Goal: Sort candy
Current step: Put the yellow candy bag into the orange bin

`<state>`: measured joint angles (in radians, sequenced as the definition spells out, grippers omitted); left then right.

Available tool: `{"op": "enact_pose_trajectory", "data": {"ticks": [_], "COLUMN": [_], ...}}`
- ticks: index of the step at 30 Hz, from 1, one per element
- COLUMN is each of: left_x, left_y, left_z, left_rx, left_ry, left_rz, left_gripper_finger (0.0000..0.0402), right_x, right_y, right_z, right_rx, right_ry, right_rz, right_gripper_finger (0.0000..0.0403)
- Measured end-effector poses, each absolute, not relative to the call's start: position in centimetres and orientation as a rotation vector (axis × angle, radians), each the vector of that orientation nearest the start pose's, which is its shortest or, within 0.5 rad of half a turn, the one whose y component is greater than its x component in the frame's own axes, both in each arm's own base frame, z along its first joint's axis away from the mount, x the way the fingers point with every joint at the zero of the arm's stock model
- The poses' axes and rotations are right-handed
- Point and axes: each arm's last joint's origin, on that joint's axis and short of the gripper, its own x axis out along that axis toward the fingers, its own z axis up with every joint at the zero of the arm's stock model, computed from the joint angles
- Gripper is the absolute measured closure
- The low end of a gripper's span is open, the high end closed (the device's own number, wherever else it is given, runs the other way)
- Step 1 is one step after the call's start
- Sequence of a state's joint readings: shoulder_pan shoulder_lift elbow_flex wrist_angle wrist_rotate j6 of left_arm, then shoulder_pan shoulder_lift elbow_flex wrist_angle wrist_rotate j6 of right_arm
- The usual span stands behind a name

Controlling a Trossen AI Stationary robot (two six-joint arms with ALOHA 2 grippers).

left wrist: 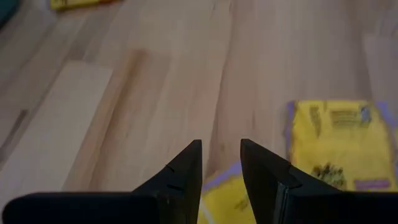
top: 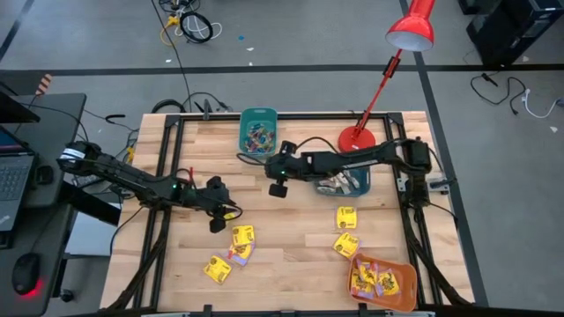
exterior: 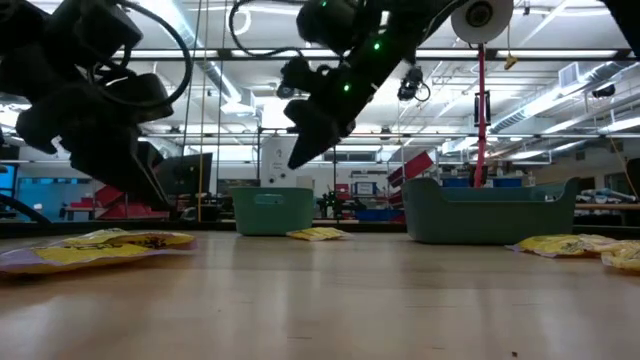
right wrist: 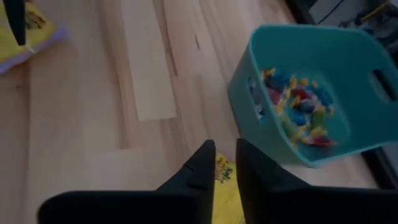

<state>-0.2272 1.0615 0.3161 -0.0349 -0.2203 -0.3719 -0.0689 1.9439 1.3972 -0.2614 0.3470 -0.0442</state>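
Observation:
The candy I can see is mostly square yellow packets. One yellow packet (right wrist: pixel 225 186) lies on the table by the teal bin (right wrist: pixel 311 87) of small coloured pieces (top: pixel 257 134). My right gripper (right wrist: pixel 225 146) hangs open a little above this packet (exterior: pixel 315 234), holding nothing. My left gripper (left wrist: pixel 221 146) is open over the table's left middle (top: pixel 218 220). It hovers over the edge of a purple-trimmed yellow packet (left wrist: pixel 227 196), with another packet (left wrist: pixel 339 146) beside it. More packets (top: pixel 345 231) lie at the right.
A second teal bin (top: pixel 352 183) stands under my right arm. An orange bin (top: pixel 407 283) with yellow packets sits at the near right corner. A red lamp's base (top: pixel 357 138) stands at the far right. Bare wood lies between the two grippers.

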Motion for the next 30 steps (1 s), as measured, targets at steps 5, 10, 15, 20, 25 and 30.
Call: {"op": "enact_pose_trajectory", "data": {"ticks": [5, 10, 15, 20, 25, 30], "left_x": [17.5, 17.2, 17.8, 18.5, 18.7, 18.8], "left_y": [-3.4, -3.3, -3.4, -3.4, -3.3, -3.1], "left_z": [14.2, 14.0, 14.6, 15.4, 15.8, 15.9], "left_rx": [-0.17, -0.16, -0.119, -0.035, 0.05, 0.08], "left_ry": [0.783, 0.817, 0.73, 0.623, 0.568, 0.553], "left_rz": [0.14, 0.147, 0.139, 0.141, 0.174, 0.211], "left_gripper_finger": [0.0289, 0.0289, 0.0289, 0.0289, 0.0289, 0.0289], "right_x": [42.4, 41.7, 41.7, 41.9, 42.2, 42.5], "right_y": [-4.1, -4.1, -4.1, -4.1, -4.2, -4.2], "right_z": [18.2, 17.8, 17.8, 16.9, 15.7, 14.3], "right_rx": [-0.131, -0.153, -0.141, -0.119, -0.123, -0.116], "right_ry": [0.883, 0.972, 0.971, 0.981, 0.994, 1.012], "right_rz": [-0.389, -0.414, -0.418, -0.427, -0.423, -0.427], "right_gripper_finger": [0.0312, 0.0273, 0.0239, 0.0218, 0.0209, 0.021]}}
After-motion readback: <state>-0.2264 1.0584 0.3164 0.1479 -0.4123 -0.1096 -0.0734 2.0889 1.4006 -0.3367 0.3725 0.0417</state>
